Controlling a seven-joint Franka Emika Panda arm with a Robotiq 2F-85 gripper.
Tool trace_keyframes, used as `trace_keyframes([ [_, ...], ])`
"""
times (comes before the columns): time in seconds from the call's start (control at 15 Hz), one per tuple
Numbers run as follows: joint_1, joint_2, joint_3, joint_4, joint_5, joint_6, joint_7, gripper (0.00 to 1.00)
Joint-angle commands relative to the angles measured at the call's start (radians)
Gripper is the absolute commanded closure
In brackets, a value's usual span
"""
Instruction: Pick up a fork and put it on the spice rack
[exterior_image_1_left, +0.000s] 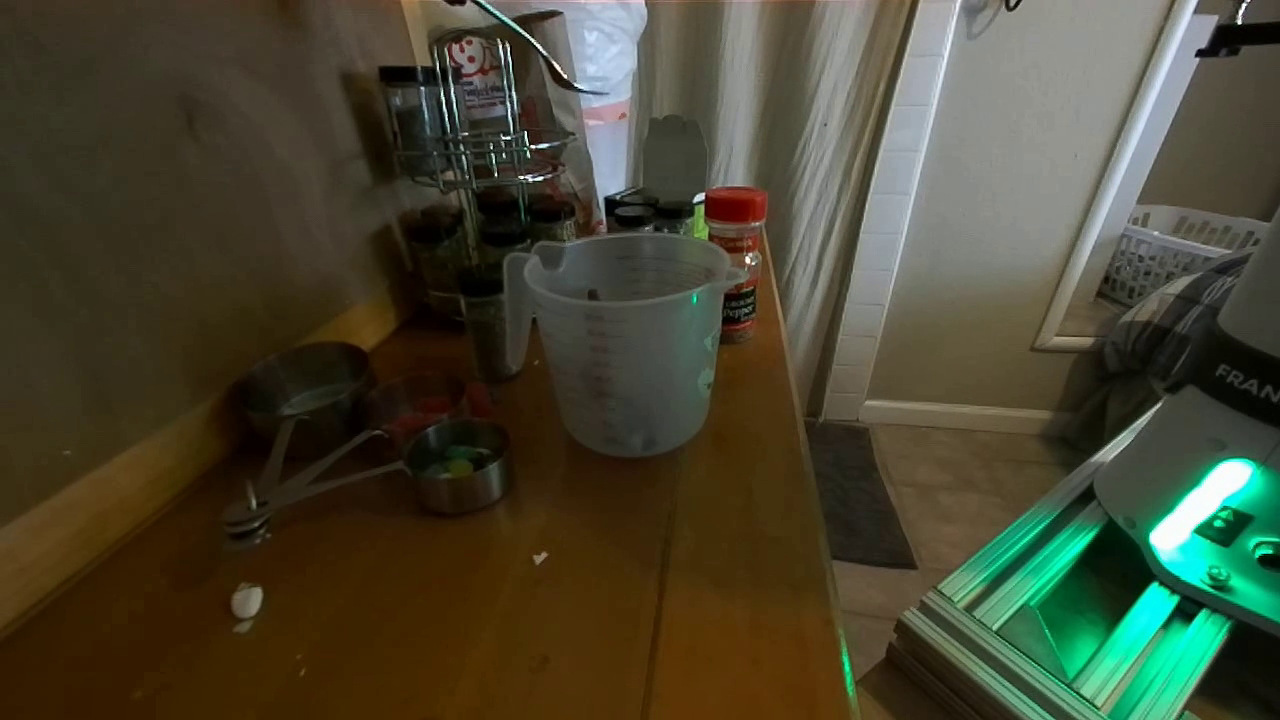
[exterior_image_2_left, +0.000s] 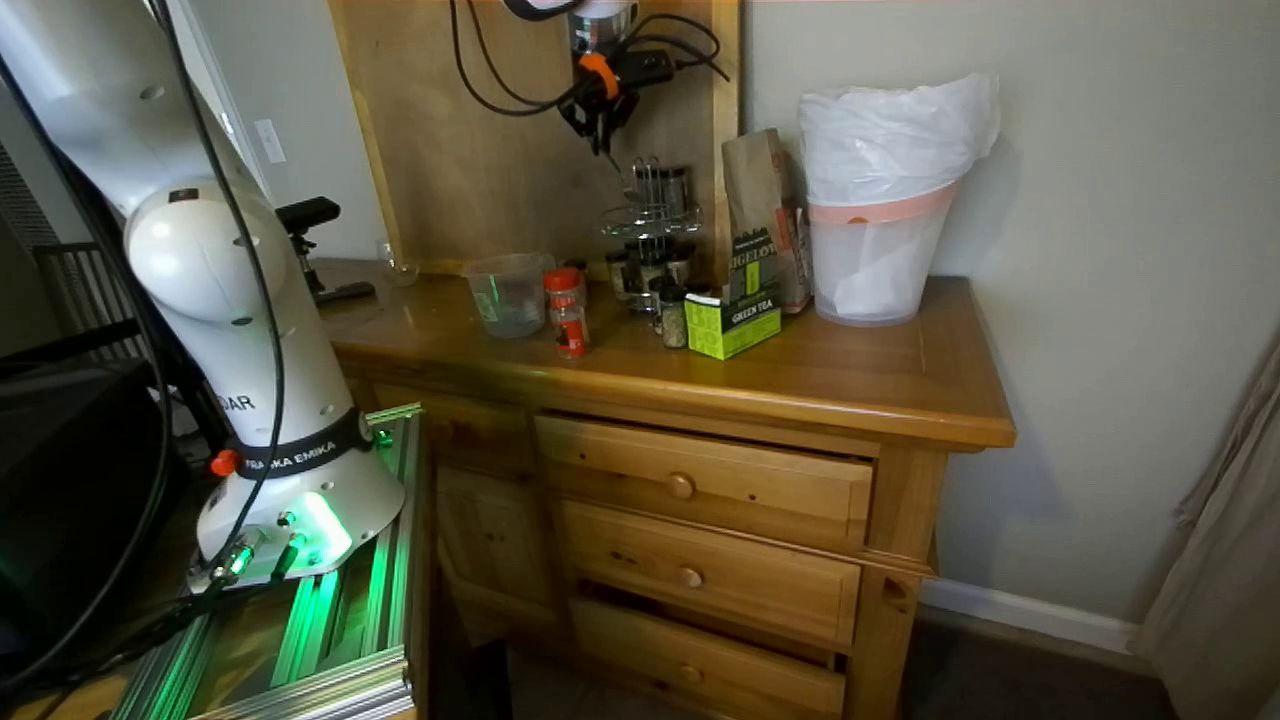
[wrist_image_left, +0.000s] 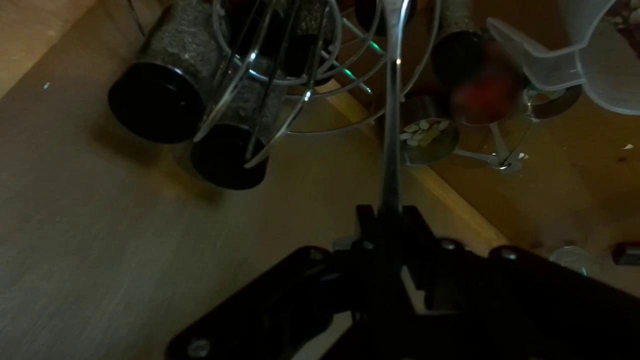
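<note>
Nearest the wrist camera, the gripper (wrist_image_left: 390, 219) is drawn narrow, holding the fork (wrist_image_left: 393, 115) by its handle — so the picking-up part of the task looks done. The fork juts forward, its head past the top edge of that view; in an exterior view it slants downward, head lowest, too edge-on there for the tines to be counted.

Next comes the spice rack (exterior_image_1_left: 472, 155), a wire stand holding small dark-lidded jars (wrist_image_left: 156, 102). In both exterior views the fork's head appears above its upper tier, just beside the upright wire loop; whether it touches any wire cannot be told. With the handle held and nothing to show the rack bearing the weight, the placing is best judged close but unfinished. What seems left is to lower the fork onto the tier, let go, and back off without dragging it loose.

Farther off, the translucent measuring jug (wrist_image_left: 600, 75) and the measuring cups (wrist_image_left: 425, 156) sit on the wooden counter (wrist_image_left: 575, 195) — no part, it seems, of what remains to be done.
</note>
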Motion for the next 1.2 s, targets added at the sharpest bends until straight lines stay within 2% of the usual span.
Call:
trace_keyframes([
  [0.0,0.010,0.041,0.000,0.022,0.007,-0.015,-0.033,0.96],
  [0.6,0.013,0.105,0.035,0.036,-0.012,0.010,-0.114,0.96],
  [0.67,0.013,0.109,0.038,0.040,-0.010,0.006,-0.120,0.58],
  [0.8,0.011,0.117,0.041,0.050,0.007,0.015,-0.133,0.51],
  [1.13,0.004,0.108,0.036,0.070,0.056,0.044,-0.147,0.16],
])
